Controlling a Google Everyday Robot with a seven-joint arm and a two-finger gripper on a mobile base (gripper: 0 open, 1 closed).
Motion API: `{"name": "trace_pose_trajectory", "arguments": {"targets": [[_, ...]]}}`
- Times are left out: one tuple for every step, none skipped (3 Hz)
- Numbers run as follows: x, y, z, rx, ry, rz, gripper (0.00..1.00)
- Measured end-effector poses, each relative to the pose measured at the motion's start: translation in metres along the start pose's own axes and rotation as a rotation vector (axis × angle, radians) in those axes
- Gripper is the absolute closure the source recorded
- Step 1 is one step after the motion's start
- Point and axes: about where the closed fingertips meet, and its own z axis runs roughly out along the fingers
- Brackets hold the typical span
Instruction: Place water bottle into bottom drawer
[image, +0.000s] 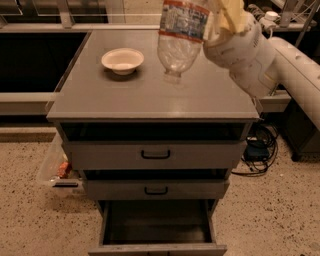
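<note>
The water bottle (179, 37) is a clear crinkled plastic bottle with a white-and-red label band. It hangs upside down in the air above the cabinet top, cap end pointing down. My gripper (220, 17) at the top of the view is shut on the water bottle's upper part, with yellowish fingers (231, 14) against its right side. The bottom drawer (157, 227) is pulled open at the lower edge of the view, its dark inside showing, well below and in front of the bottle.
A white bowl (122, 60) sits on the grey cabinet top (150, 95) at the back left. Two shallower drawers with black handles (155, 155) sit slightly open above the bottom one. Cables (257, 147) lie on the floor at right. A clear bin (57, 167) stands at left.
</note>
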Motion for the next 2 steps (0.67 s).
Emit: {"name": "trace_pose_trajectory", "arguments": {"targets": [[0.041,0.003,-0.023,0.089,-0.058,0.102,1.00],[0.104,-0.033,-0.052,0.197,-0.076,0.268,1.00]]}}
